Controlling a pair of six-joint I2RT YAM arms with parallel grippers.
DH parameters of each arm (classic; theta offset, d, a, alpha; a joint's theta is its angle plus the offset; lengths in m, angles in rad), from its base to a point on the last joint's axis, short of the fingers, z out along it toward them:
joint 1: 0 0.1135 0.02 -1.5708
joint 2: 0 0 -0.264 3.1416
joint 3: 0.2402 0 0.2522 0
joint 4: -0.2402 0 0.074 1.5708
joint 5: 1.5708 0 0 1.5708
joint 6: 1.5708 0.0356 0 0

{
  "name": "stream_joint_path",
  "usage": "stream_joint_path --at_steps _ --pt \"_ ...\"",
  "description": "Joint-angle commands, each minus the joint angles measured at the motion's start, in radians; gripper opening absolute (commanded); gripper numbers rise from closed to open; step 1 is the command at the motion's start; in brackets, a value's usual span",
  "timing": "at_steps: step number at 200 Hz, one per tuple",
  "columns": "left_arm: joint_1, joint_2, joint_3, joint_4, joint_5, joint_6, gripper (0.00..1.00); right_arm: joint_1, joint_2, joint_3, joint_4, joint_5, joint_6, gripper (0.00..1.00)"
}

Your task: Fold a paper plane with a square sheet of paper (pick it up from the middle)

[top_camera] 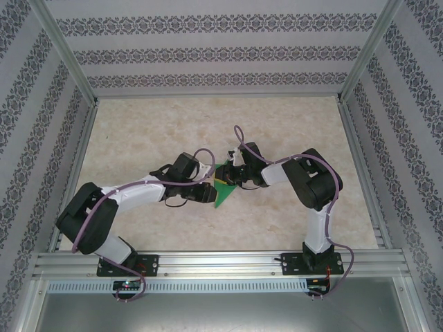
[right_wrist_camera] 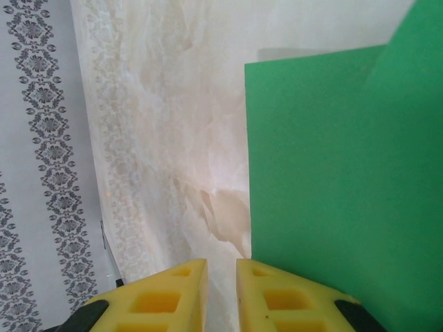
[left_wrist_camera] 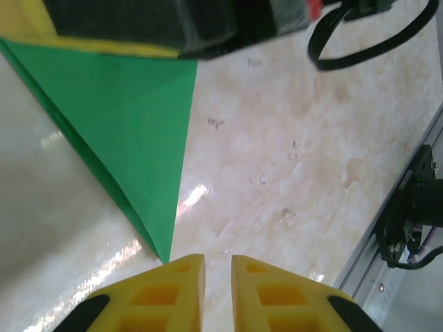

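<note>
The green sheet of paper [top_camera: 223,194] lies on the table's middle between both arms, folded into layers with a sharp point. In the left wrist view the paper [left_wrist_camera: 131,124] narrows to a tip just left of my left gripper [left_wrist_camera: 218,261]. That gripper's jaws stand a narrow gap apart with only bare table between them. The right gripper's yellow and black body [left_wrist_camera: 104,28] sits over the paper's wide end. In the right wrist view the paper [right_wrist_camera: 339,173] runs under the right-hand finger [right_wrist_camera: 291,297]. My right gripper [right_wrist_camera: 221,266] is narrowly open over bare table beside the paper's straight edge.
The marbled table [top_camera: 152,131] is ringed by an aluminium frame [top_camera: 221,263] and patterned walls [top_camera: 208,48]. A frame rail and arm base [left_wrist_camera: 408,207] lie to the right in the left wrist view. A black cable [left_wrist_camera: 367,34] loops above the paper.
</note>
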Motion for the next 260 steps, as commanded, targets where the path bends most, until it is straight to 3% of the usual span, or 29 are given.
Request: stream_joint_path --at_steps 1,79,153,260 --pt "-0.010 0.008 0.041 0.043 -0.023 -0.053 0.16 -0.006 0.066 -0.048 -0.134 0.079 -0.037 0.20" --pt "-0.012 0.132 0.014 0.269 0.012 -0.154 0.11 -0.008 0.074 -0.053 -0.125 0.076 -0.033 0.19" --pt "-0.016 0.255 -0.036 0.315 0.042 -0.148 0.10 -0.009 0.075 -0.050 -0.129 0.078 -0.033 0.19" --pt "-0.058 0.273 -0.138 0.315 0.143 -0.112 0.10 -0.012 0.083 -0.054 -0.129 0.082 -0.034 0.19"
